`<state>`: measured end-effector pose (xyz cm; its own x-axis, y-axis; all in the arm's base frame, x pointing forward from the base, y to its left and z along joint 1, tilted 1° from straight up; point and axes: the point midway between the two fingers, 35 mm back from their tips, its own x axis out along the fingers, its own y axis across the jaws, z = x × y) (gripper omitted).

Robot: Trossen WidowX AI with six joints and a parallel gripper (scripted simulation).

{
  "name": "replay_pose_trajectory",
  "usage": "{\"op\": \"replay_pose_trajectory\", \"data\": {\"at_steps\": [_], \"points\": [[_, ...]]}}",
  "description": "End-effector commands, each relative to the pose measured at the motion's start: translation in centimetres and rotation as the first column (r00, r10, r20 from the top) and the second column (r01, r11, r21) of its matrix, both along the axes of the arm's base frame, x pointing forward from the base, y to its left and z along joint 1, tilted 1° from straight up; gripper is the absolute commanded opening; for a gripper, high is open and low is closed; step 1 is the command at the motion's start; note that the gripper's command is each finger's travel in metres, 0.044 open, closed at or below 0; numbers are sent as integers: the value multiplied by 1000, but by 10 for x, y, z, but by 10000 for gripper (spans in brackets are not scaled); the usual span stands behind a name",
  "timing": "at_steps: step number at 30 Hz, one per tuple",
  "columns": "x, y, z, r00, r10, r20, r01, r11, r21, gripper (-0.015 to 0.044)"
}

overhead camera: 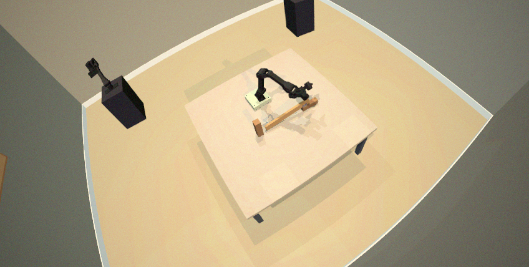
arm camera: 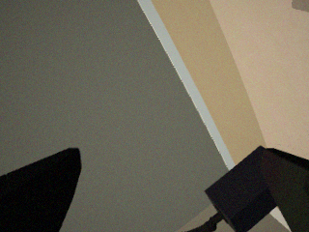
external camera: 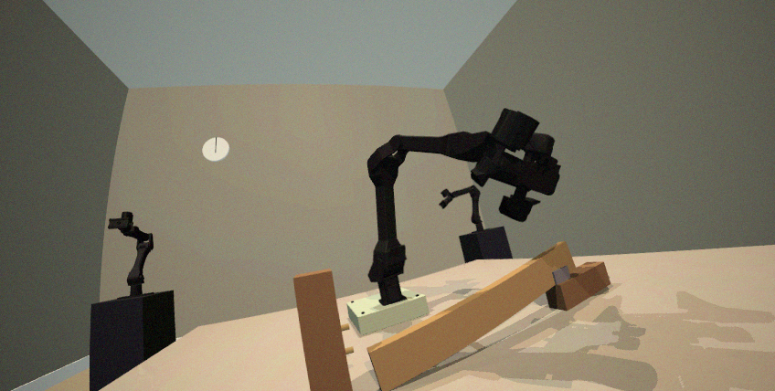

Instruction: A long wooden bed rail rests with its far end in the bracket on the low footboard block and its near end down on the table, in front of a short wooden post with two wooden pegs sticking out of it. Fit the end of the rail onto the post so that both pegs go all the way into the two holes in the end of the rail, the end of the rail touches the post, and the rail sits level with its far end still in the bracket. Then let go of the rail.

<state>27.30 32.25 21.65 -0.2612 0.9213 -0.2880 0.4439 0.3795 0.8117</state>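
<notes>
The long wooden rail [overhead camera: 286,115] [external camera: 472,316] slopes down from the bracket [external camera: 561,274] on the low footboard block [overhead camera: 314,103] [external camera: 592,278] to the table. Its near end is low, just in front of the upright post [overhead camera: 257,127] [external camera: 321,327], with a gap between them. Two pegs, the upper one [external camera: 345,326] and the lower one [external camera: 349,350], stick out of the post toward the rail. The holes in the rail's end are not visible. My gripper [arm camera: 173,159] is open and empty, above the rail's far end and clear of it. The wrist view shows neither rail nor post.
My arm stands on a pale green base plate [overhead camera: 252,105] [external camera: 386,322] behind the rail, on the table [overhead camera: 297,160]. Two other arms stand on dark pedestals off the table, one at the left [overhead camera: 122,103] [external camera: 116,338] and one farther back [overhead camera: 299,15] [external camera: 483,246].
</notes>
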Motion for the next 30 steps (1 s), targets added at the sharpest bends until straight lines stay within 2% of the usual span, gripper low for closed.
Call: {"op": "replay_pose_trajectory", "data": {"at_steps": [1,3,6,9,12,21,30], "points": [[1,-1,-1,1000,-3,14,3,1000,-2,426],[11,-10,-9,992,-18,127,21,1000,-21,440],[31,-35,-28,928,-11,372,46,995,-86,440],[48,-63,-46,815,63,576,52,982,-181,440],[59,-92,-62,686,181,705,44,957,-288,440],[68,-139,-83,467,417,780,9,879,-476,440],[68,-190,-102,227,667,710,-55,736,-674,440]]}}
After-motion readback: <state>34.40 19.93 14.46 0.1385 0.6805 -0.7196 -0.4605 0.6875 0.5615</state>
